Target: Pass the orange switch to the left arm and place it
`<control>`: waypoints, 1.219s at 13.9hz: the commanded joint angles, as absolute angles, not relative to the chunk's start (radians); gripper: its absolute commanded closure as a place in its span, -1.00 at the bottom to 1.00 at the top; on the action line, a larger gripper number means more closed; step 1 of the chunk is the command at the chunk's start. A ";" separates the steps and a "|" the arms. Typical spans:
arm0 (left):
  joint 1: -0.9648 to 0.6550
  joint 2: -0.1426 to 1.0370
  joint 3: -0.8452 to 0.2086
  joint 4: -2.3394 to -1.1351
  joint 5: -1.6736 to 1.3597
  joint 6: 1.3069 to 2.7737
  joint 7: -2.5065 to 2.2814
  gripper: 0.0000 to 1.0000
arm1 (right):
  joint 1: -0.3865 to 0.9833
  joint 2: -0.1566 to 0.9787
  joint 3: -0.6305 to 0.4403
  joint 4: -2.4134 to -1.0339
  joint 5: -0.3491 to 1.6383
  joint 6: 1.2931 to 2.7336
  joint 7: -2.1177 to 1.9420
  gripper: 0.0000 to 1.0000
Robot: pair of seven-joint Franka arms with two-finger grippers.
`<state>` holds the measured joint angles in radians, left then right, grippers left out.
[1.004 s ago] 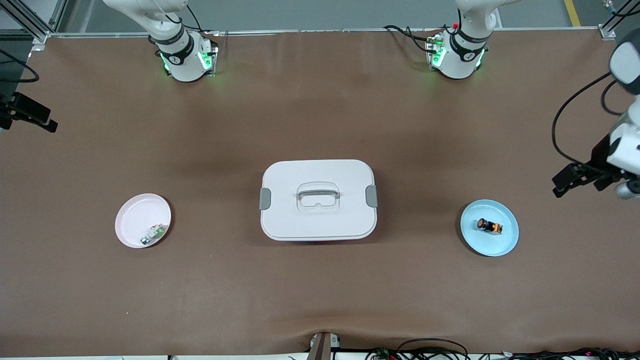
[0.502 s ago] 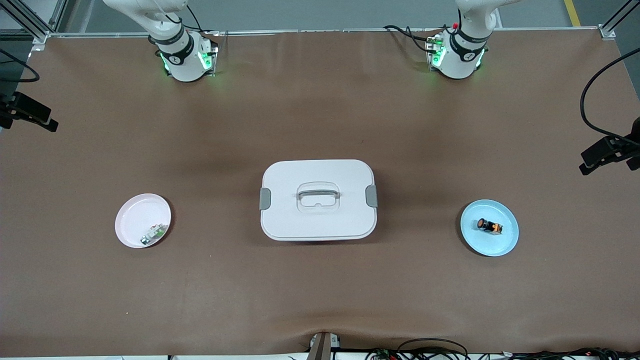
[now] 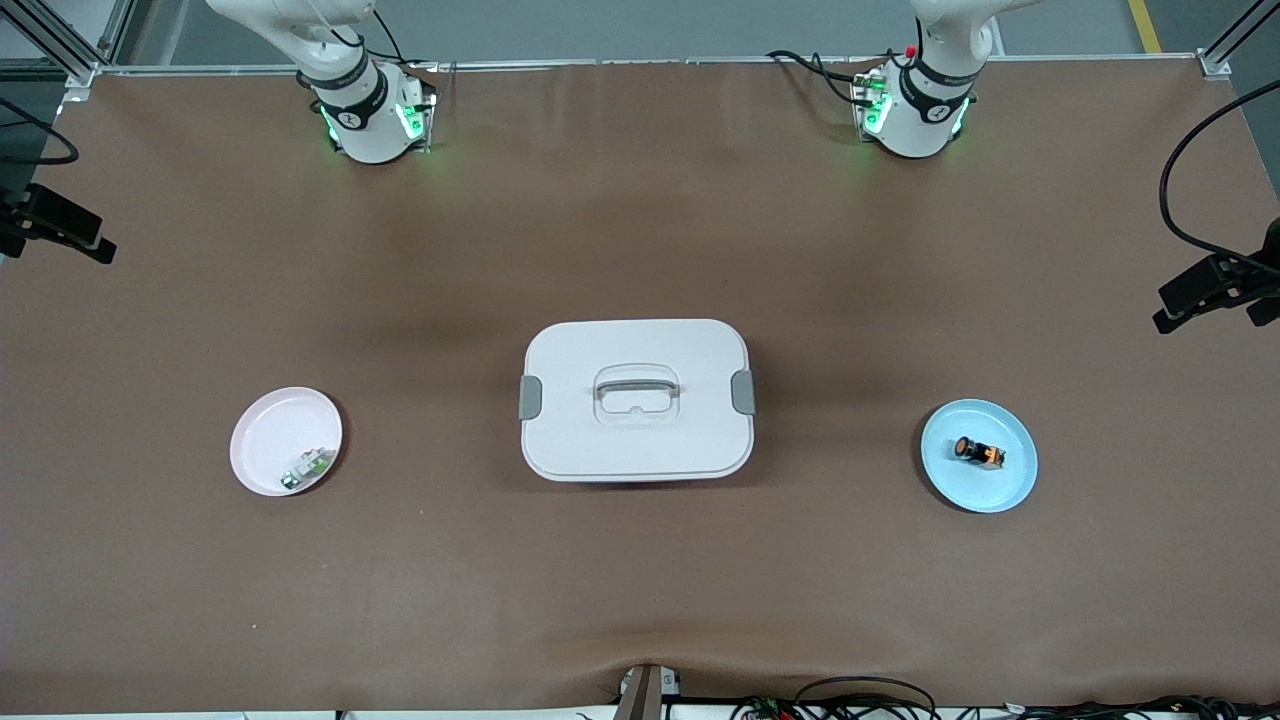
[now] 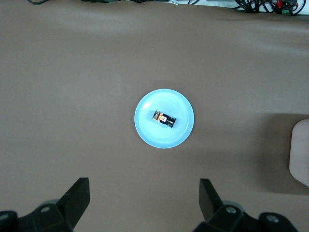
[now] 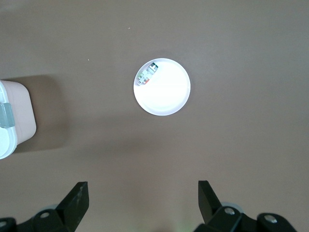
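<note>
The orange switch (image 3: pixel 978 452) lies on its side on a blue plate (image 3: pixel 1010 485) toward the left arm's end of the table. In the left wrist view the switch (image 4: pixel 164 118) lies on the plate (image 4: pixel 145 133) below my left gripper (image 4: pixel 143 193), which is open and empty, high over bare table beside the plate. In the front view the left gripper (image 3: pixel 1172 308) shows at the picture's edge. The white box (image 3: pixel 636 400) stands at the table's middle, lid shut. My right gripper (image 5: pixel 142 195) is open and empty, high over the table beside a pink plate (image 5: pixel 166 94); it also shows in the front view (image 3: pixel 60 232).
The pink plate (image 3: pixel 275 430) toward the right arm's end holds a small white-and-green part (image 3: pixel 308 466). The box's edge shows in both wrist views (image 4: pixel 300 154) (image 5: pixel 12 116). Brown table surface lies between the box and each plate.
My left gripper has moved up and outward from beside the blue plate to the picture's edge, then nearly stopped. The right arm, switch and box have not moved.
</note>
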<state>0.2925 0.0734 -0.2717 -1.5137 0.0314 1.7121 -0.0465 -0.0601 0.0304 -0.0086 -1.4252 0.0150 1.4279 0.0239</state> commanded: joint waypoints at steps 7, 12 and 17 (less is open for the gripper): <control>0.072 0.078 -0.071 -1.506 0.012 1.693 -0.043 -1.00 | -0.072 0.029 -0.003 -1.414 0.026 1.414 0.031 -1.00; -0.032 0.104 0.037 -1.509 0.002 1.715 -0.043 -1.00 | -0.069 0.029 -0.002 -1.414 0.026 1.414 0.034 -1.00; -0.043 0.117 0.049 -1.548 -0.020 1.718 -0.043 -1.00 | -0.071 0.029 -0.002 -1.414 0.026 1.414 0.032 -1.00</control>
